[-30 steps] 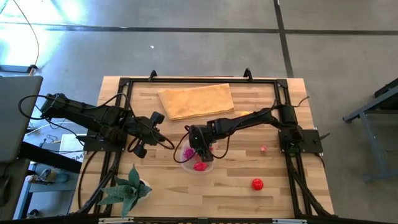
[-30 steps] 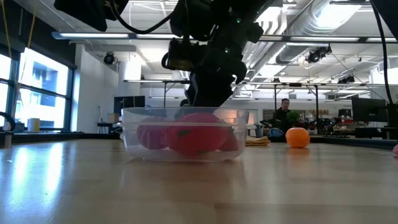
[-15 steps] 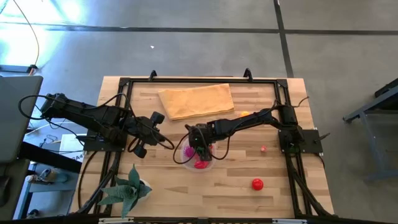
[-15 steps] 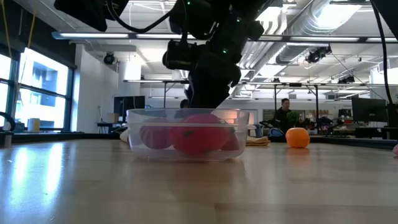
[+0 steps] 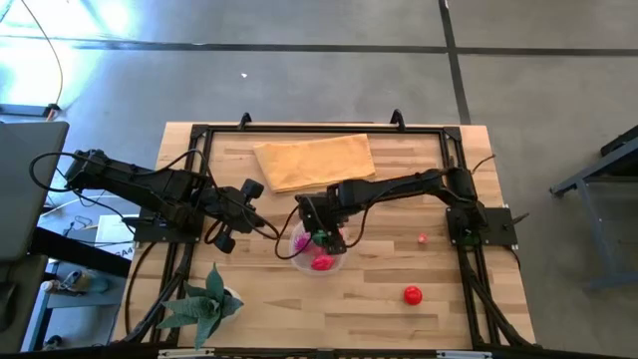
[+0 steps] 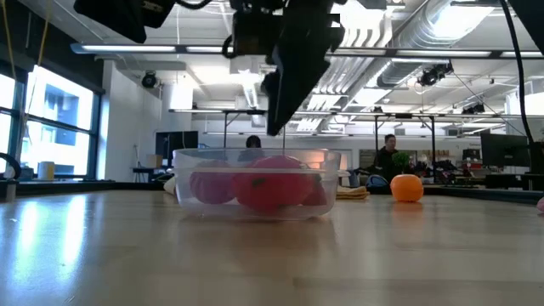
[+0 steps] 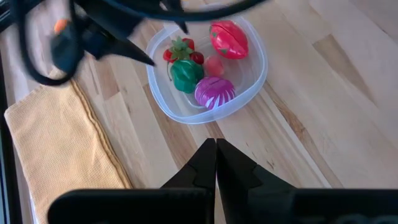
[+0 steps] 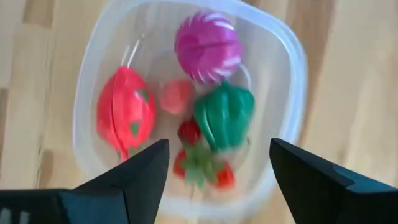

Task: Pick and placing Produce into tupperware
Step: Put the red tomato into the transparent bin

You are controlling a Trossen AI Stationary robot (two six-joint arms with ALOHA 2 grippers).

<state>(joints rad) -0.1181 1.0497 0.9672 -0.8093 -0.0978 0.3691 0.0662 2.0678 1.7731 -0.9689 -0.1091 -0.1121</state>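
The clear round tupperware (image 5: 317,253) stands on the table's middle (image 6: 255,183). Inside it lie a magenta ball (image 8: 207,45), a red piece (image 8: 125,112), a green pepper (image 8: 224,116), a small pink piece (image 8: 176,96) and a red, green-leaved cluster (image 8: 199,163). My right gripper (image 8: 217,147) hangs open straight above them (image 5: 321,225), touching nothing. My left gripper (image 7: 216,144) is shut and waits left of the tupperware (image 5: 267,227). A red fruit (image 5: 412,295), a tiny pink one (image 5: 423,238) and an orange one (image 6: 407,187) rest on the table.
A tan folded cloth (image 5: 314,162) lies toward the far edge. A green spiky plant (image 5: 204,304) stands at the near left corner. A black frame (image 5: 299,130) rims the table. A person (image 6: 388,154) shows far behind the table in the low view.
My right gripper has risen from down inside the tupperware to above its rim. The produce pieces stay in the tupperware.
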